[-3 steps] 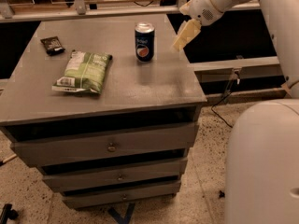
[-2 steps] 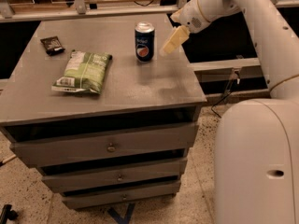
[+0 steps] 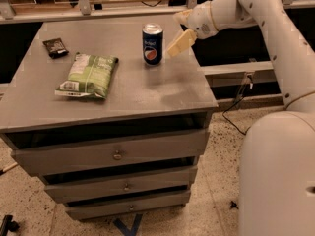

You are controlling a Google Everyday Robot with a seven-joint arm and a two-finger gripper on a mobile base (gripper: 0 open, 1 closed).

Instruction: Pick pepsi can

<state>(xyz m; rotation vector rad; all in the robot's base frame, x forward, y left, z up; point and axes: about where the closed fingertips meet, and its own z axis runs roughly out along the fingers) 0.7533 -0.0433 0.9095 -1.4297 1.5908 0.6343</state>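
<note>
Gripper (image 3: 179, 42) hovers at the back right corner of the surface (image 3: 123, 92), just beside the pepsi can (image 3: 152, 44); its spread I cannot tell. Likely the approach step: next, straddle the can.

Grey drawer cabinet top (image 3: 162, 95), mixed colours
Dark blue cylindrical pepsi can (image 3: 152, 44), silver top, red-white-blue logo; cream gripper (image 3: 179, 43) beside it near the back-right corner; flat green-and-white chip bag (image 3: 87, 75); small black packet (image 3: 55, 47).

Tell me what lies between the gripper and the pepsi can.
Nothing: the camera view shows only bare tabletop between the gripper, just right, and the can.
</note>
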